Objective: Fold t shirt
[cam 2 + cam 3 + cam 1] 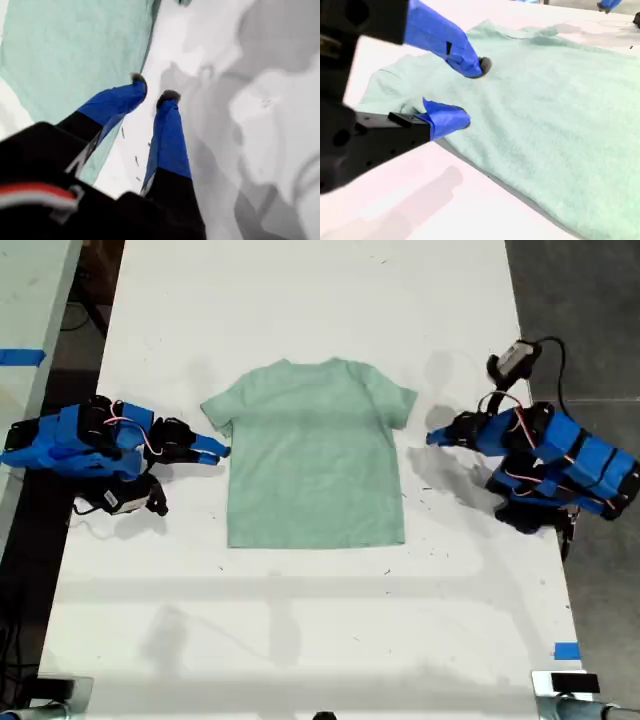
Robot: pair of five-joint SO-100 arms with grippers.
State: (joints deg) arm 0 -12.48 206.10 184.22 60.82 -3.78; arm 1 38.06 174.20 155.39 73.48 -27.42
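blue-fingered and sitting low on the white table (300, 300), my second gripper (218, 450) comes in from the exterior view's left, with its tips right at the edge of the t shirt (315, 460), just below the sleeve on that side. in the second wrist view my second gripper (472, 92) has its jaws a moderate way apart with nothing pinched between them. one finger hangs over the sleeve cloth, and the other sits at the sleeve's edge where it meets the table. can't tell if either one actually touches the fabric.

the pale mint-green t shirt (545, 100) lies flat in the middle of the table, front up, both sleeves spread out, with the neck toward the exterior view's top and the hem toward its bottom.

over on the exterior view's right, my first gripper (432, 437) points at the shirt's other sleeve but stays clear of it - there's bare table between them. the first wrist view shows my first gripper (152, 87) with a narrow gap between its dark-tipped fingers (167, 130) and nothing held, the t shirt (65, 50) just beside it.
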